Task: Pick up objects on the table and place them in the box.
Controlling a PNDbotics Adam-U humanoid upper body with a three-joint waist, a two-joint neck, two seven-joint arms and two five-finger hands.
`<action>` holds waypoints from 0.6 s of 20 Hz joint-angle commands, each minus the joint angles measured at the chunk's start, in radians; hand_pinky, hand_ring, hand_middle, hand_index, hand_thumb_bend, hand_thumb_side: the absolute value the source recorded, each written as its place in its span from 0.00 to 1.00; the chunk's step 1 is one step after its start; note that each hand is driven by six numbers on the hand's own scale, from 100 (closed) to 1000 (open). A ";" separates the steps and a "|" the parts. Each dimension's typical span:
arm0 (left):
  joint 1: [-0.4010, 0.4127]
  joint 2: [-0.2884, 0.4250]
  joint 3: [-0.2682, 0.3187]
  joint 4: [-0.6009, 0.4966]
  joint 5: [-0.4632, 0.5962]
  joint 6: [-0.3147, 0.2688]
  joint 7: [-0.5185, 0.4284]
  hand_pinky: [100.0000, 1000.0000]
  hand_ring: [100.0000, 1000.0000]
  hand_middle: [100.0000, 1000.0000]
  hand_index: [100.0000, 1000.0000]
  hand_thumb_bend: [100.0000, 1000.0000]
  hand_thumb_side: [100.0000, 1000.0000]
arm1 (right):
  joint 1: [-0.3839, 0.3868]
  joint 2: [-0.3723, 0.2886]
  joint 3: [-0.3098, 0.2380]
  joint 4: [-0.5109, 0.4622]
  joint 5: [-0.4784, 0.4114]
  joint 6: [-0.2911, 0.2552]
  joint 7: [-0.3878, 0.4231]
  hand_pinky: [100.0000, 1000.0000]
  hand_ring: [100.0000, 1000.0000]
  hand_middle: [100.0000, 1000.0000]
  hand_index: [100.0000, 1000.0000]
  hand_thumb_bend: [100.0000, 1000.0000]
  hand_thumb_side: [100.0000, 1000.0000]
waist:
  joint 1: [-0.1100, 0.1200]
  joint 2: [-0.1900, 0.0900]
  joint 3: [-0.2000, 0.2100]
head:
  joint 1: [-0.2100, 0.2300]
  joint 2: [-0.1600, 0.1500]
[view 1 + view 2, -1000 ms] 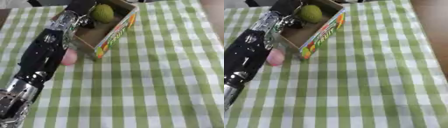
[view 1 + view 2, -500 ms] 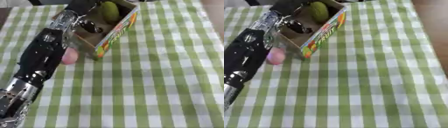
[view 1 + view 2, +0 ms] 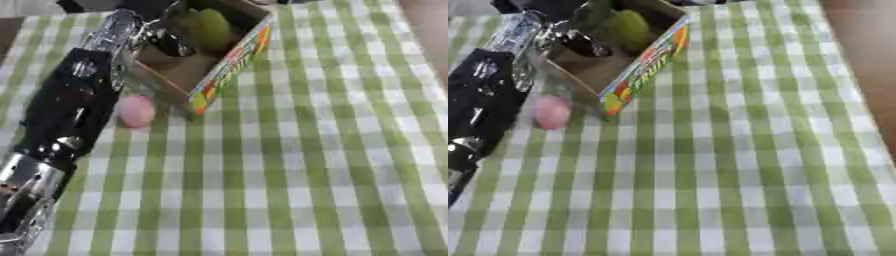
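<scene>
The left arm [image 3: 66,115] runs from the lower left corner up toward the top of both views, black along the forearm with a silver section near the bottom edge and a silver wrist [image 3: 114,32] just below the hand. The left hand [image 3: 166,37] sits at the end of it near the top, its dark fingers [image 3: 579,42] pointing down and to the right; they are too blurred to tell how they are set. The right hand shows in neither view.
</scene>
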 commanded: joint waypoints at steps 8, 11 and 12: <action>0.189 0.309 -0.064 -0.481 0.364 0.023 -0.228 0.85 0.83 0.81 0.90 0.45 0.23 | 0.028 -0.058 -0.020 -0.016 0.019 0.007 -0.018 0.74 0.78 0.50 0.83 0.00 0.47 | -0.011 -0.053 0.081 | -0.078 0.037; 0.298 0.394 -0.062 -0.607 0.439 0.010 -0.300 0.86 0.83 0.81 0.91 0.51 0.27 | 0.019 -0.050 -0.017 -0.016 0.017 0.007 -0.019 0.73 0.78 0.51 0.82 0.00 0.47 | -0.017 -0.059 0.097 | -0.085 0.042; 0.329 0.413 -0.058 -0.636 0.452 0.013 -0.312 0.86 0.83 0.81 0.91 0.51 0.28 | 0.017 -0.048 -0.015 -0.016 0.015 0.007 -0.018 0.73 0.78 0.51 0.82 0.00 0.47 | -0.020 -0.060 0.101 | -0.088 0.041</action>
